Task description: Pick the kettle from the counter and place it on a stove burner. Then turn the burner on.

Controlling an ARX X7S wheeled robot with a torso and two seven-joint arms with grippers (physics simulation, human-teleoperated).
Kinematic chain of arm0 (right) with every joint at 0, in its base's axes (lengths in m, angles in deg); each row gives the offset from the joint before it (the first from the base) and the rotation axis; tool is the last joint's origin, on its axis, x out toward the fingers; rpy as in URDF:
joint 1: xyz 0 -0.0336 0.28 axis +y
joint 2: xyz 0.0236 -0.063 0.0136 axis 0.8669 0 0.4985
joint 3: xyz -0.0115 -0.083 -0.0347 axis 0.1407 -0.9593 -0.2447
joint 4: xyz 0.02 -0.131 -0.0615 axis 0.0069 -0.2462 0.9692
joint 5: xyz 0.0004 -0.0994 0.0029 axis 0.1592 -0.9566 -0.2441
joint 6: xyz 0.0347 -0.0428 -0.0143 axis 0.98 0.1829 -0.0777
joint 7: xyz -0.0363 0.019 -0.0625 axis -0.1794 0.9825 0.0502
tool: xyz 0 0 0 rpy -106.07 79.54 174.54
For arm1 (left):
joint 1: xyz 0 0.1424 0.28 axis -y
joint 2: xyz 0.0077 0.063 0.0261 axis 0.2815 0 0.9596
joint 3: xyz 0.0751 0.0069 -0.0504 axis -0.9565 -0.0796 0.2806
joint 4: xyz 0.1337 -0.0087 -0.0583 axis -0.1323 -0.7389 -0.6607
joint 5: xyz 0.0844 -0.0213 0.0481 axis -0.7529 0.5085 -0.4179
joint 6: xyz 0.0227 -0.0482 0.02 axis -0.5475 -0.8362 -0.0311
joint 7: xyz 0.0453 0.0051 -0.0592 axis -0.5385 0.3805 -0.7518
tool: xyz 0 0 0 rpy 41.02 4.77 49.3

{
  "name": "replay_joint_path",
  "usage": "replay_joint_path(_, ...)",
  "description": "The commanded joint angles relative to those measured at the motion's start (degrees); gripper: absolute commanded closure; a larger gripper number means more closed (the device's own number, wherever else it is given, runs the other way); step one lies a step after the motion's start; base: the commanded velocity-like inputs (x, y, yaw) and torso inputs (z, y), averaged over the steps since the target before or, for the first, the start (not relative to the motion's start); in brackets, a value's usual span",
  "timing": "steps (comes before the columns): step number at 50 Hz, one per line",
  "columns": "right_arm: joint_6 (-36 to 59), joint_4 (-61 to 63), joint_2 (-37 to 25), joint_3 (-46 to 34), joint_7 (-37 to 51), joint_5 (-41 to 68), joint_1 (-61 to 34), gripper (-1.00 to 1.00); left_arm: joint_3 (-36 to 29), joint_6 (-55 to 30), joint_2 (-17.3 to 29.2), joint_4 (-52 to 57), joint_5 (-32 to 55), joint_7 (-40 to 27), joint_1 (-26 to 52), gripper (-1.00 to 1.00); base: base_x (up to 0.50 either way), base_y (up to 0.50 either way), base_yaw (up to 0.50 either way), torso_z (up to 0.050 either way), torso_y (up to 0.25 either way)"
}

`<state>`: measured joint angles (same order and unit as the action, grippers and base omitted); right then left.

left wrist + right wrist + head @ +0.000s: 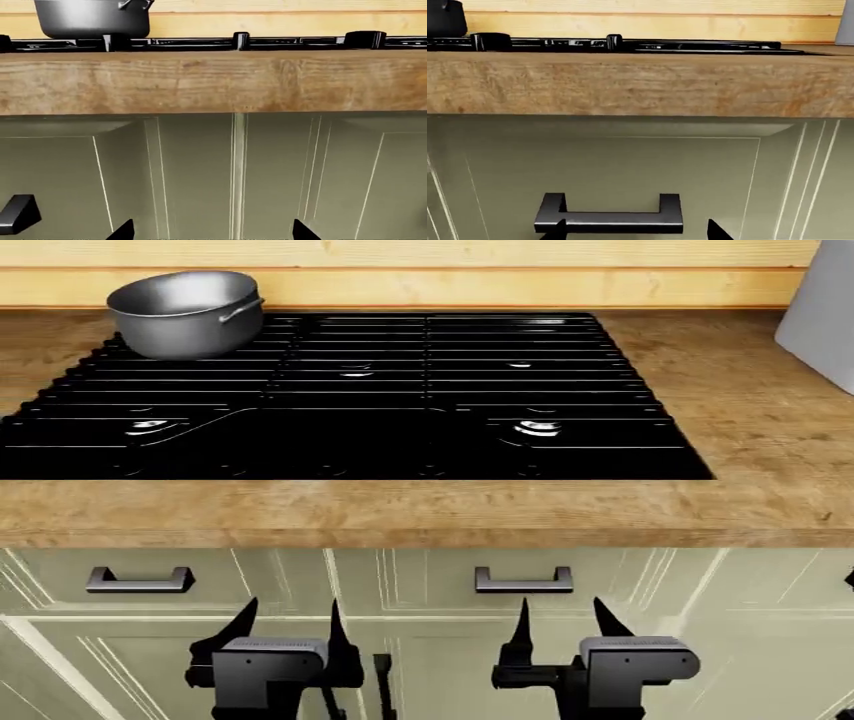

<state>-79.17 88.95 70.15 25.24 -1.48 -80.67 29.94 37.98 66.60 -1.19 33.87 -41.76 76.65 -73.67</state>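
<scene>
One saucepan (184,312) — two drawer handles (140,581)

We see the counter (747,440), a brown wood-grain top with a thick front edge, lying level around the black stove (354,395) on its front, left and right sides, with a narrow strip behind the stove as well. From the wrist views its front edge (213,82) runs as a broad, grainy band just below the stove grates. We cannot find the kettle in any view; on the stove we make out no rounded dark-steel body or arched black handle.
</scene>
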Motion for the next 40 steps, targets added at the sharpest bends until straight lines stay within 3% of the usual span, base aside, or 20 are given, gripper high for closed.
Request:
replay_joint_path(1,-0.3,-0.1,-0.9,-1.2,1.2,0.9,0.0,-1.0,-1.2,0.2,1.0,-0.3,0.8,-1.1,0.1,-1.0,0.0,0.48,0.0,0.0,0.0)
replay_joint_path(40,-0.8,-0.5,-3.2,-4.0,4.2,2.6,-0.3,-1.0,-4.0,0.0,3.3,-0.1,3.1,-3.7,0.2,-1.0,0.0,0.48,0.0,0.0,0.0)
